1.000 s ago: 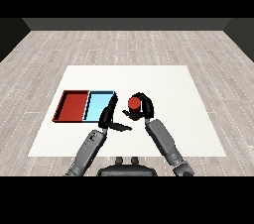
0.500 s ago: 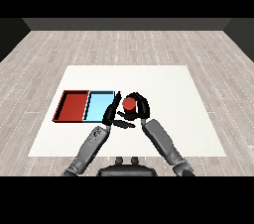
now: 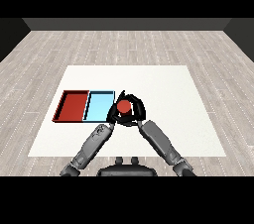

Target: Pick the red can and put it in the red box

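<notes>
Red can (image 3: 123, 106) sits in the curl of the right robot hand (image 3: 135, 113), whose black fingers and thumb wrap round it from the sides and behind; only the can's red top and a little of its side show between them; it is just beside the right edge of the light blue tray (image 3: 99, 105), over the white tabletop (image 3: 173, 99), and whether it rests on the surface or is lifted off it I cannot tell. The right forearm (image 3: 158, 139) runs grey from the lower right of the view up and left to that hand.

The left robot hand (image 3: 113, 116) lies close against the right one, at the lower right corner of the light blue tray; its black fingers are bunched so tightly against the other hand that whether they are straight or curled cannot be told; the left forearm (image 3: 92, 143) comes up from the lower left of the view to meet it.

The red tray (image 3: 63, 106) lies to the left of the light blue tray, the two touching along one long side, both set on the left half of the tabletop; both trays show their flat coloured floors with nothing in them; the can is apart from the red tray, with the whole of the blue tray between them. Around the tabletop runs a grey plank floor (image 3: 208, 49).
</notes>
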You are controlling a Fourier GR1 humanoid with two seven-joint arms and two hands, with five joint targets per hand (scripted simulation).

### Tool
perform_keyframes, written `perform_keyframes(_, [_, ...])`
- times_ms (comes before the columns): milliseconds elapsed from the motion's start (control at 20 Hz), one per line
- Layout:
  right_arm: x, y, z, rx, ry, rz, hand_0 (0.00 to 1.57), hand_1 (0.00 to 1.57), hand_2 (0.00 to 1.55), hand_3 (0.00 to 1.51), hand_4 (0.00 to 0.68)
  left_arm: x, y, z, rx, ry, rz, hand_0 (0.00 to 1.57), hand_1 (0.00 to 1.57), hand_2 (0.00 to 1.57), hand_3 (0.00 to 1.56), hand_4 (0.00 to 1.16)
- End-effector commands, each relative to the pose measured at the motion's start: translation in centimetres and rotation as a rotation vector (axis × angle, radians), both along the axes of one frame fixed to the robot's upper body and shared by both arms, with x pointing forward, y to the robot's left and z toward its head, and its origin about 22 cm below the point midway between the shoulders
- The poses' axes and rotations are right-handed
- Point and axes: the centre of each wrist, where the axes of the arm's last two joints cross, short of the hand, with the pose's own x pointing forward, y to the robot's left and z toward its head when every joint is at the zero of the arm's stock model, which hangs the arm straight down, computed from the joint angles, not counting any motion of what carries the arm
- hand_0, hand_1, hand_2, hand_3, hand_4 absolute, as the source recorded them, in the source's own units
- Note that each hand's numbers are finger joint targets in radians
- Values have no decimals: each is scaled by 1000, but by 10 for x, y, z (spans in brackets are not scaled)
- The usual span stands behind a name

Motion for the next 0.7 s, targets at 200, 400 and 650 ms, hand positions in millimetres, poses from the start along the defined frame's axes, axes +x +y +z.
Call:
perform_keyframes(200, [-8,24,17,21,-3,14,1460,1460,1446,1395,578,12,-7,-7,8,15,-21,0,0,0,0,0])
perform_keyframes(400, [-7,23,12,43,-2,32,1471,1471,1457,1405,511,4,-18,2,40,22,58,0,0,0,0,236])
perform_keyframes(650, [-14,21,9,42,-27,65,1513,1513,1460,1404,528,-13,-27,-9,62,7,66,1295,1295,1321,1249,856])
